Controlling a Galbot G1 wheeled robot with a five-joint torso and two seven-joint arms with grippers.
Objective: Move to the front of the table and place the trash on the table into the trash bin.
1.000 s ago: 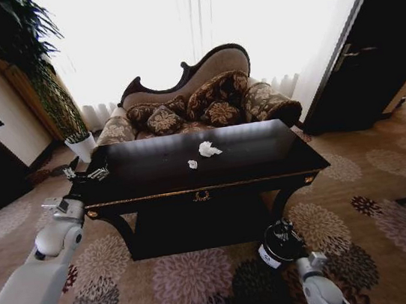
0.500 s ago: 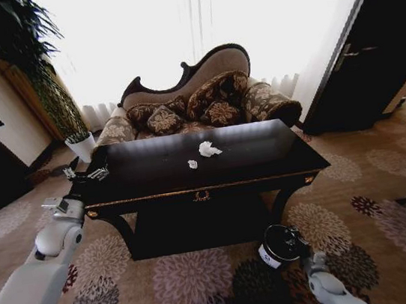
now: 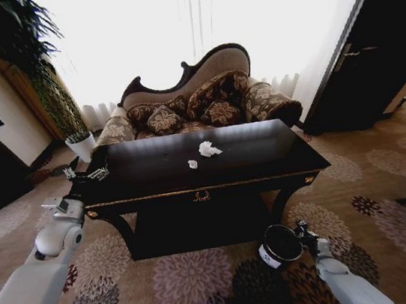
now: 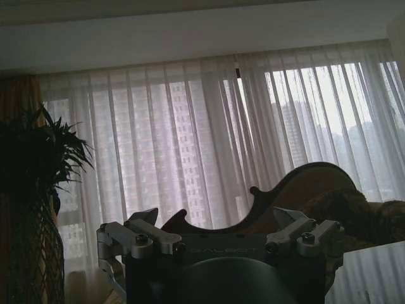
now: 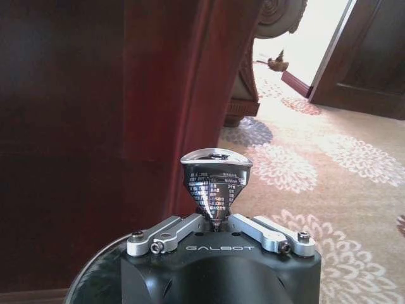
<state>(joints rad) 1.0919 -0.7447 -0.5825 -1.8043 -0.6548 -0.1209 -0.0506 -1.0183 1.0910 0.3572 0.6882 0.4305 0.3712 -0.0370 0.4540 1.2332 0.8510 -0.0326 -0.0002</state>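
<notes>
A dark shiny can [image 5: 216,183] is held clamped in the right gripper [image 5: 216,223], just beside the trash bin [image 3: 280,245], at its rim

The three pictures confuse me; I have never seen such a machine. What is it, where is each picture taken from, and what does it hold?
It is a wheeled robot with two arms. The wide picture comes from its head camera: a black table with two crumpled paper wads, a sofa behind, and a black trash bin on the carpet. The other two come from wrist cameras. The right gripper, close by the bin, is shut on a crushed shiny can. The left gripper, near the table's left corner, is open and empty.
</notes>
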